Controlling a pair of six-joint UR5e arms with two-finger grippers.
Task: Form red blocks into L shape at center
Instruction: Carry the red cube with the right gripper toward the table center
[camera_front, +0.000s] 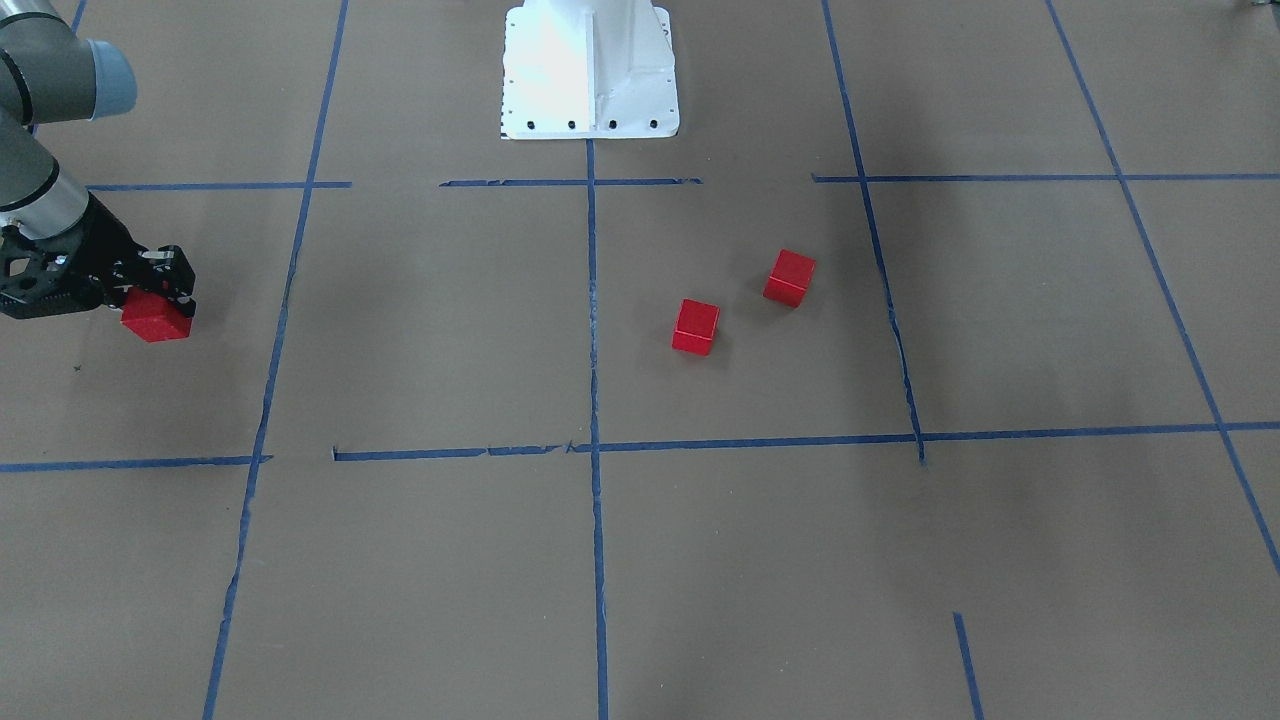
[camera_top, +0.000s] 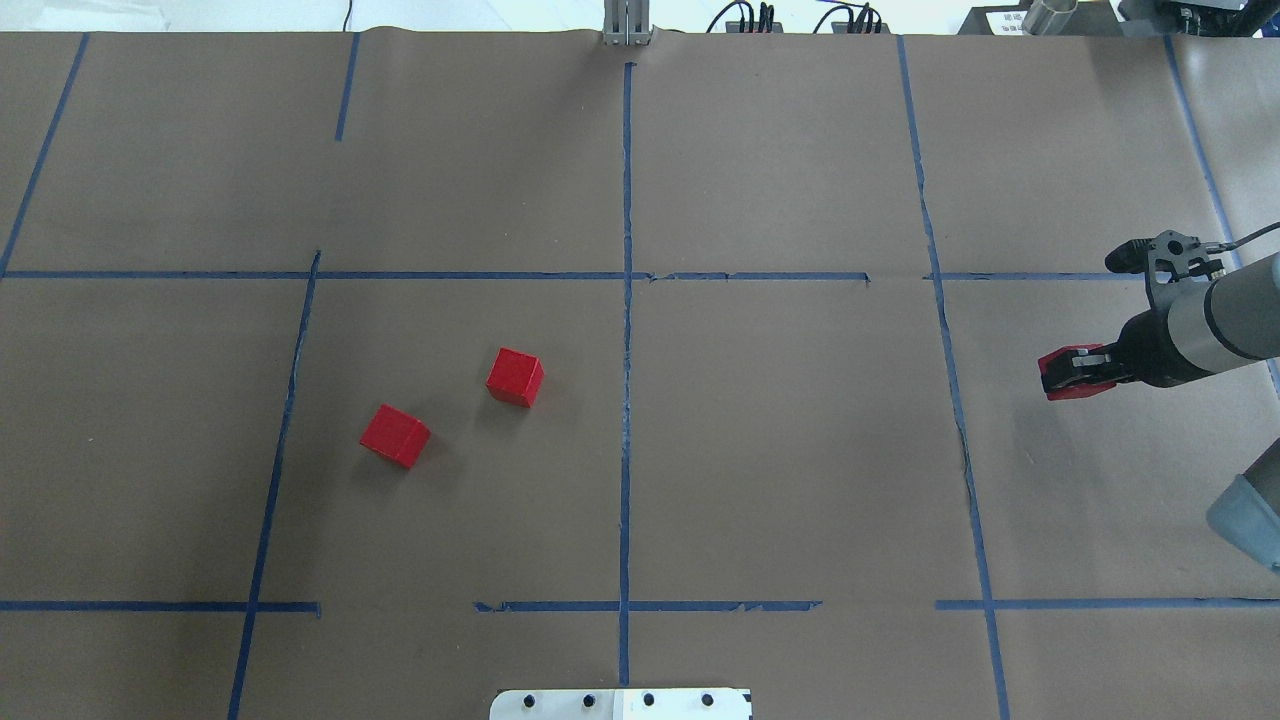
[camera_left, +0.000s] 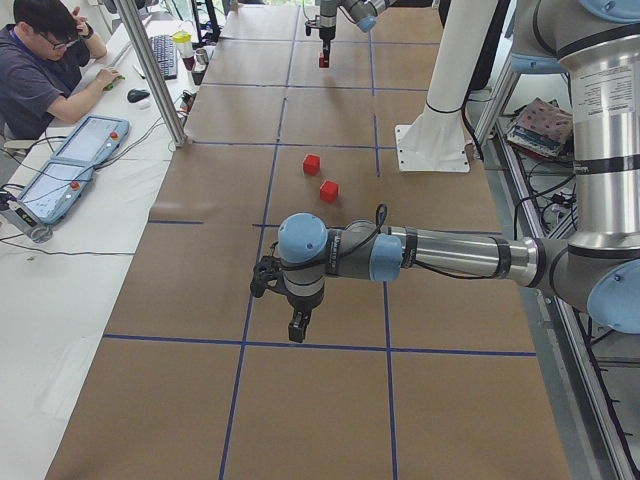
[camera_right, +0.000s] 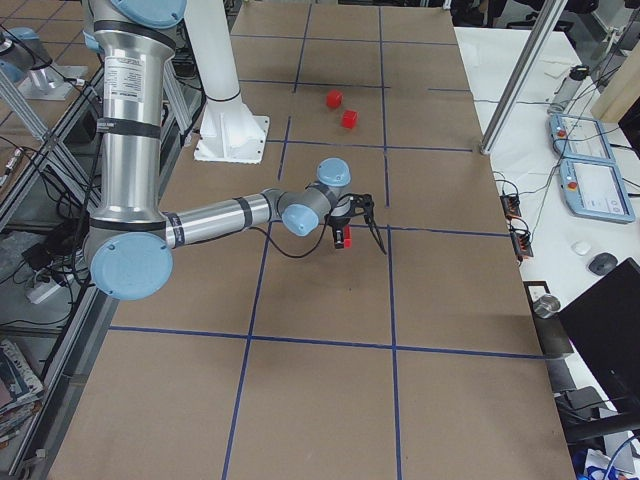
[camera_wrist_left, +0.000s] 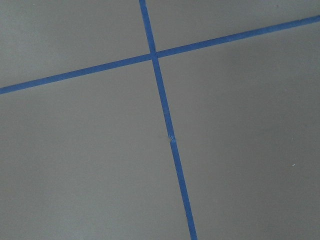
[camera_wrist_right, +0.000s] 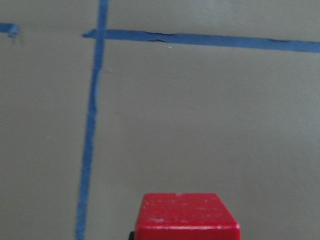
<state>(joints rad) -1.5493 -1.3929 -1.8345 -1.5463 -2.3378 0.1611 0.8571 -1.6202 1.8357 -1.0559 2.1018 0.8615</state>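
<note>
Right pincer (camera_top: 1075, 370) holding red block (camera_wrist_right: 187, 216), 2 red blocks (camera_top: 515, 377) (camera_top: 395, 436) in center (camera_top: 790, 440), left pincer (camera_left: 297, 328): empty, cannot tell if open or closed

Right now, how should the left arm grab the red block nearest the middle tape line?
Best from straight above, pinching two opposite side faces of the red block. It lies flat but askew to the tape, so turn the wrist to match; the other loose block stands clear.

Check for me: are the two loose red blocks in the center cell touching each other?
Apart. The overhead view shows bare brown paper between the left block and the right block.
</note>
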